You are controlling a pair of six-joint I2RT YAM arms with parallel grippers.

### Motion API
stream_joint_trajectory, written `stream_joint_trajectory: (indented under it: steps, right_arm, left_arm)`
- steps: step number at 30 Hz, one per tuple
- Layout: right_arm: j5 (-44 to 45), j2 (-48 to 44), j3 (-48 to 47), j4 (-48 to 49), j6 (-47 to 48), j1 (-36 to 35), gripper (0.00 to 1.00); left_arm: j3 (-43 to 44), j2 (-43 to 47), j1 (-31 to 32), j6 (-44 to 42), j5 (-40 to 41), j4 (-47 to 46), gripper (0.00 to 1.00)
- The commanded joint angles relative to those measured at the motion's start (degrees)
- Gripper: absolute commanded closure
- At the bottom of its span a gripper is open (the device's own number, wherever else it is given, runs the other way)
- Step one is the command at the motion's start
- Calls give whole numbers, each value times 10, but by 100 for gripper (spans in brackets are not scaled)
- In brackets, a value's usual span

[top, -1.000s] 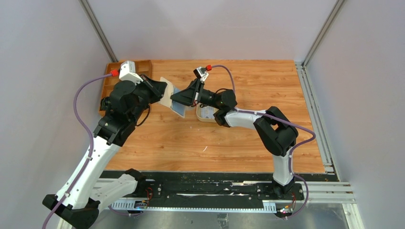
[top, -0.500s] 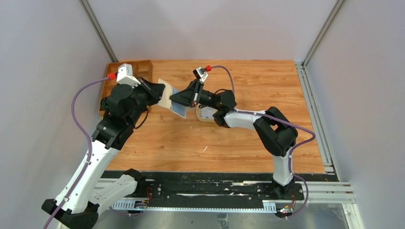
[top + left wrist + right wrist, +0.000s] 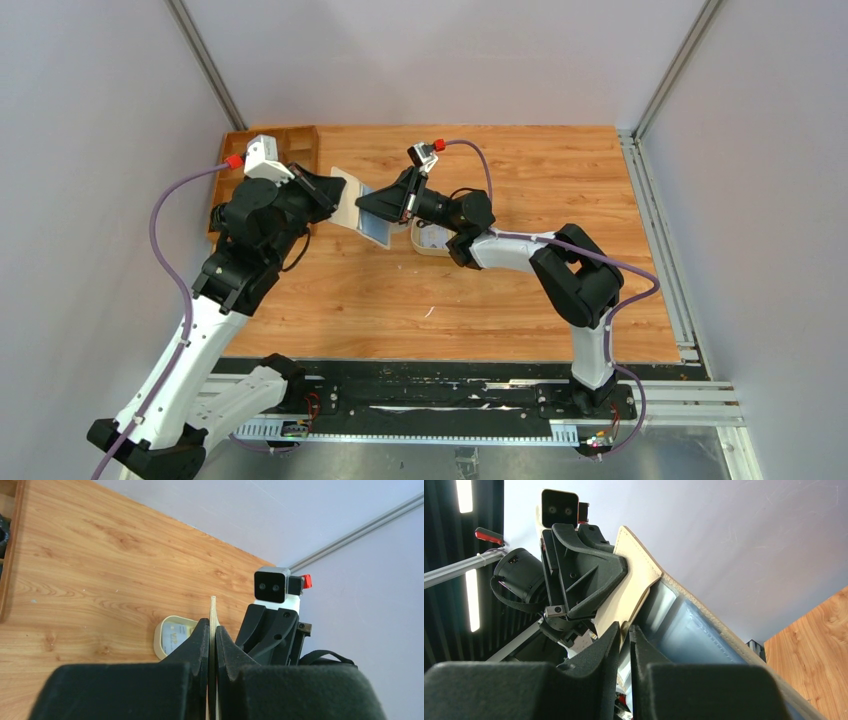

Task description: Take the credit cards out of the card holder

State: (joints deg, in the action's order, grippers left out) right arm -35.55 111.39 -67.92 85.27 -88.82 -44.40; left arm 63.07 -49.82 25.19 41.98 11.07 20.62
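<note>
Smooth wooden bench, pale grey walls; the left hand is clenched on the flat cream card holder; for the right hand I cannot tell.

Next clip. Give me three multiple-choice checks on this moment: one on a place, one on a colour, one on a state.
1. Where is the card holder?
A. flat on the table
B. inside the wooden box
C. held up between the two arms

2. What colour are its inner pockets?
A. pale blue-grey
B. red
C. black

3. How is the left gripper?
A. wide open
B. shut on the card holder's cream flap
C. out of view

Answers:
1 C: the top view shows it off the wood, between the left gripper and the right gripper.
2 A: the right wrist view shows the pockets pale blue-grey beside the cream flap.
3 B: the left wrist view shows both fingers pressed on the thin cream edge.
</note>
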Motion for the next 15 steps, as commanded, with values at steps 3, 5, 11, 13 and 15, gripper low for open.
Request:
stream_joint_trajectory:
  steps: [3,5,11,13,15]
  right_arm:
    - [28,-7,-1,62,2,0,90]
    - [29,-8,0,62,2,0,92]
    - [22,-8,0,62,1,0,100]
    - [19,-10,4,62,3,2,100]
    - [12,-15,16,62,5,3,100]
  left_arm:
    - [-11,4,-9,-15,7,36,100]
    - [-12,4,-10,-15,7,37,100]
    - [-11,8,-12,-21,18,44,100]
    - [-6,9,-14,-24,24,51,100]
    - [-4,10,-15,-26,29,56,100]
